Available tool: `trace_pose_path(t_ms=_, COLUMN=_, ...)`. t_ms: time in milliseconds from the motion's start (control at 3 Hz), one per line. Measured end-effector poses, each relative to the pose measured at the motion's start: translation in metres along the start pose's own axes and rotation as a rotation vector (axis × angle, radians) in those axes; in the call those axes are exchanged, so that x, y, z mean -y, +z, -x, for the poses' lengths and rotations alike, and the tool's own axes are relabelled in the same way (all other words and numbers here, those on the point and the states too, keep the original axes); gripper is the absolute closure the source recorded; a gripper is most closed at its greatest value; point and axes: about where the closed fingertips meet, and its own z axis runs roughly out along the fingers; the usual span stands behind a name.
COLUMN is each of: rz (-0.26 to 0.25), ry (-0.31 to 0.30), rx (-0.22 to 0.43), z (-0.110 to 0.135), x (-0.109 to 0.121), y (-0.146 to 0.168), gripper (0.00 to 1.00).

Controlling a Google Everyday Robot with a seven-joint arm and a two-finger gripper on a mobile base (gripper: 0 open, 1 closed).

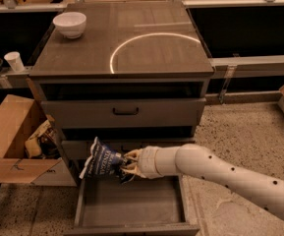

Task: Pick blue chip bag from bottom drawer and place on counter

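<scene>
Blue chip bag (101, 162), lower centre-left: dark navy foil, white lettering, pale edges.
Pincer (127, 165), lower centre, clamped on bag: cream, dark parts.
Arm (220, 173): white, black dots.
Bottom drawer (131, 208): plain grey floor.
Desk (146, 58): dark grey-brown, thin pale arc.
Bowl (70, 23), upper left: white.
Cardboard box (9, 132), left: tan.
Floor (240, 127), right: beige, speckled.

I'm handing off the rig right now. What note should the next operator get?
Gripper: shut on the blue chip bag, holding it above the floor of the open bottom drawer.
Done: the bag is grasped and lifted out of the drawer.
Left: raise it to the counter, set it down away from the white bowl, then release.
</scene>
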Motion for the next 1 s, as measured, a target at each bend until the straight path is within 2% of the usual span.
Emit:
trace_pose_path(t_ms=333, rz=-0.078, ry=-0.064, rx=0.077, z=0.060, x=0.025, y=-0.046, gripper=1.00)
trace_pose_path(t_ms=667, rz=-0.079, ry=-0.064, rx=0.077, z=0.060, x=0.025, y=-0.047, gripper=1.00)
trace_pose_path(t_ms=1000, rz=-0.158, ry=-0.060, rx=0.108, z=0.081, x=0.062, y=-0.074, gripper=1.00)
